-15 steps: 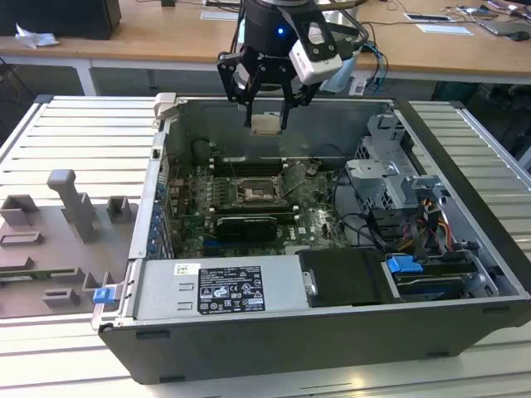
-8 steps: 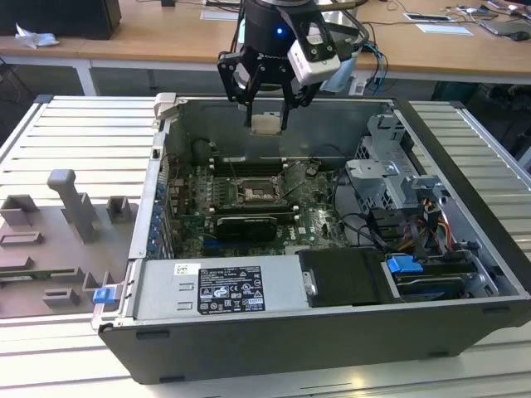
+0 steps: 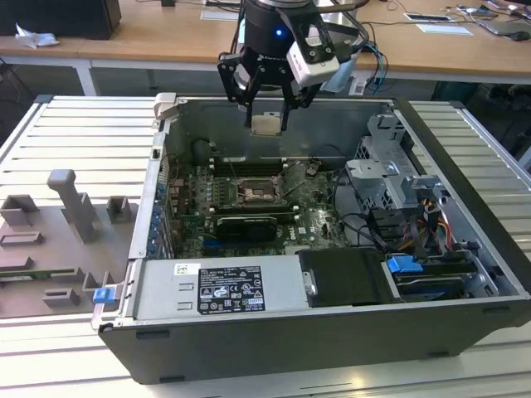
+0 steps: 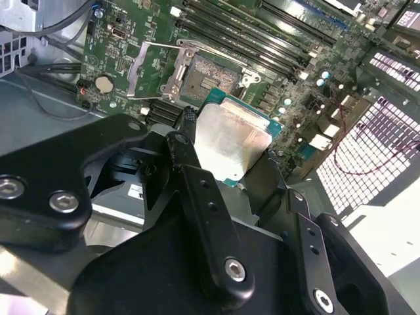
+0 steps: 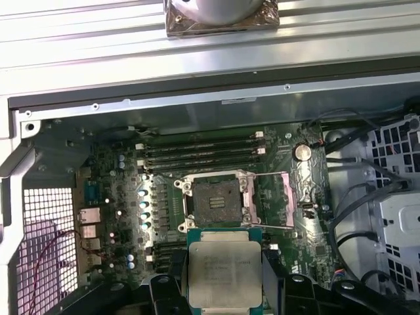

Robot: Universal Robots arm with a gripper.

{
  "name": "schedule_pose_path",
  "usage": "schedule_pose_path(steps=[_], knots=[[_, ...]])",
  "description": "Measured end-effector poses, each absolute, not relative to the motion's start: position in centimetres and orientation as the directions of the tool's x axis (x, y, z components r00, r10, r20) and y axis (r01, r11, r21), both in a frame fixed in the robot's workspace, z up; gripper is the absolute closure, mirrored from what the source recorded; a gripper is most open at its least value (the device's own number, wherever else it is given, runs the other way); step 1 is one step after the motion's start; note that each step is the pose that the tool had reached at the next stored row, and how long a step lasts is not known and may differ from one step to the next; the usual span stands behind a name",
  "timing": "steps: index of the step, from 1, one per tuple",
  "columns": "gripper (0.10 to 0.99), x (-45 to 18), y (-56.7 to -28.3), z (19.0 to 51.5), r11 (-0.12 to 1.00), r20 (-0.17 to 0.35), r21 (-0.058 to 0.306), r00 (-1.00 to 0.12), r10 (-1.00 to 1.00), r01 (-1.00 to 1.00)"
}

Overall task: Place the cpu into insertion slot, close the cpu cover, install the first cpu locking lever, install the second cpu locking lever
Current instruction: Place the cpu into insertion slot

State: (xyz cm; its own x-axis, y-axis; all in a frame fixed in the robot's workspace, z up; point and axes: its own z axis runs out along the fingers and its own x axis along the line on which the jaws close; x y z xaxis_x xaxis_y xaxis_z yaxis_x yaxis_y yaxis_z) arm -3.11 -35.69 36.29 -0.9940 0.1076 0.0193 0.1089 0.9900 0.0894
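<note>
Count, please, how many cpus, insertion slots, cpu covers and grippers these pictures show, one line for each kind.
cpu: 1, gripped above the board
insertion slot: 1, empty
cpu cover: 1, swung open beside the slot
gripper: 1, shut on the cpu
Total: 4

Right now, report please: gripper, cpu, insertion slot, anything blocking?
Gripper shut on cpu, above the motherboard. Insertion slot bare, cpu cover stands open. No obstruction seen over the slot.
</note>
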Motion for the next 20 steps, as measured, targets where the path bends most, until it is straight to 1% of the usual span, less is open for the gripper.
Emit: schedule_pose_path(steps=[20], knots=[[0.545,-3.12,-35.69,36.29,0.98,0.019,0.089,-0.984,0.176,0.177]])
